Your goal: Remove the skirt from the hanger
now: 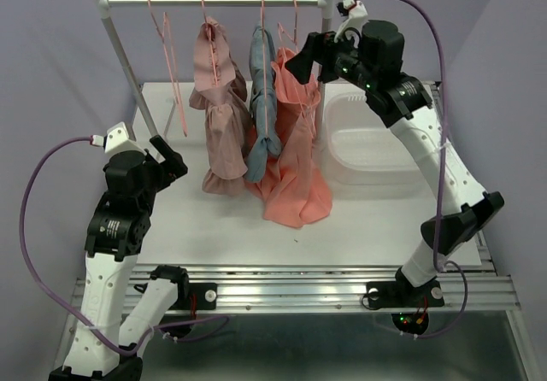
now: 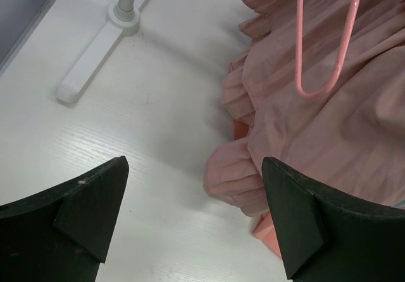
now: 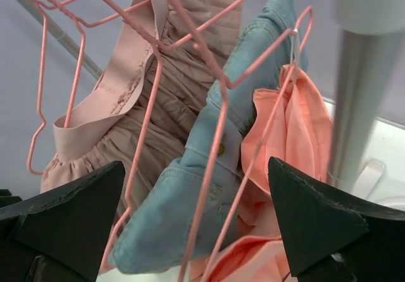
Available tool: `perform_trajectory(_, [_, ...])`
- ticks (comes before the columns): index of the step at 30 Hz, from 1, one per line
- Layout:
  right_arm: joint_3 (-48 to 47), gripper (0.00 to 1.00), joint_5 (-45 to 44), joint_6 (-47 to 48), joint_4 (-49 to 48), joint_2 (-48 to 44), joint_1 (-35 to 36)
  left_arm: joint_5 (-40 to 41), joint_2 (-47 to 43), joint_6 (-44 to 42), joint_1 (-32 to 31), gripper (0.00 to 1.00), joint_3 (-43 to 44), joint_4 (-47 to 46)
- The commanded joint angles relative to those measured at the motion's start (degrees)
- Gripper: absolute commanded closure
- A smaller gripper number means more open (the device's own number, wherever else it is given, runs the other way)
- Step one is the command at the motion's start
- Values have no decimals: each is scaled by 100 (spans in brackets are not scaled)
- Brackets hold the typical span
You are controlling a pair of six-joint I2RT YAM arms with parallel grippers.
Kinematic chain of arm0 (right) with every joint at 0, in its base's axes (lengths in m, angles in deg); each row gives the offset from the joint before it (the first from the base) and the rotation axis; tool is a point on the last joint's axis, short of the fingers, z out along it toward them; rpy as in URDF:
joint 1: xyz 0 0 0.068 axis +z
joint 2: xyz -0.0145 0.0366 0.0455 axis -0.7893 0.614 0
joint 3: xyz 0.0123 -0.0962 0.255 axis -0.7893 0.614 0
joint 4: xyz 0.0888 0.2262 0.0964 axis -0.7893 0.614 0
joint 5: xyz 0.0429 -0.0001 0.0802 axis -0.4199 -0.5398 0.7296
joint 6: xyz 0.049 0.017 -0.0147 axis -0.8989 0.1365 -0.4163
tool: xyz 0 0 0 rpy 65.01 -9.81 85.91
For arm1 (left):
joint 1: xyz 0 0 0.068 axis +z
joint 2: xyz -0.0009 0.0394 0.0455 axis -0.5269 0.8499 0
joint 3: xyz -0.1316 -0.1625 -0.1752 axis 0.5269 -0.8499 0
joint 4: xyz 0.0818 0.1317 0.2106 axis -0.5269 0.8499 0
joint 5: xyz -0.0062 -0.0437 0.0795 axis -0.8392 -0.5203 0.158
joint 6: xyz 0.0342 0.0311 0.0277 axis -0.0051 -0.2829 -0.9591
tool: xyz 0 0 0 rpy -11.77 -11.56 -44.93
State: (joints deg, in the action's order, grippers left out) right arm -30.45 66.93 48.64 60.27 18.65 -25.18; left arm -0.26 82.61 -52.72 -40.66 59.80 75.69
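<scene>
- Top external view, item one: the skirt (image 1: 218,116) hangs on a pink wire hanger (image 1: 206,12) from the rack rail (image 1: 214,1). It is left of centre, and its ruffled hem is bunched on the table (image 1: 214,236).
- From the right wrist camera I see its elastic waistband draped over the hanger wire, with the gathered cloth falling below.
- Blue-grey garment (image 1: 263,108): on the next hanger to the right, just beside the skirt.
- Coral-orange garment (image 1: 295,172): further right again, with its lower part pooled on the table.
- Empty hanger (image 1: 167,56): on the rail, left of the skirt.
- Left gripper (image 1: 171,161): at mid-height over the table, left of the skirt's hem and near the rack foot (image 2: 95,57). Its fingers are spread wide, with nothing between them and clear of the cloth.
- Right gripper (image 1: 297,63): raised near rail height by the right post (image 3: 361,92), facing the hangers. Its jaws are wide apart and it grasps nothing.
- Clear plastic tub (image 1: 376,142): on the table at the right, under the right arm.
</scene>
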Motion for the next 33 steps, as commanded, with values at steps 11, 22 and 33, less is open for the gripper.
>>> perform_trajectory(11, [-995, 6, -2400, 1105, -394, 936, 979, -23, -25, -126, 34, 1, -208, -324])
perform_trajectory(22, [-1030, 55, -3517, 1491, -728, 1103, 1332, 30, -96, -134, 34, 1, -235, -306])
perform_trajectory(33, [-1549, 77, -4098, 1869, -482, 1446, 1446, 250, -131, -90, 34, 1, -155, -201])
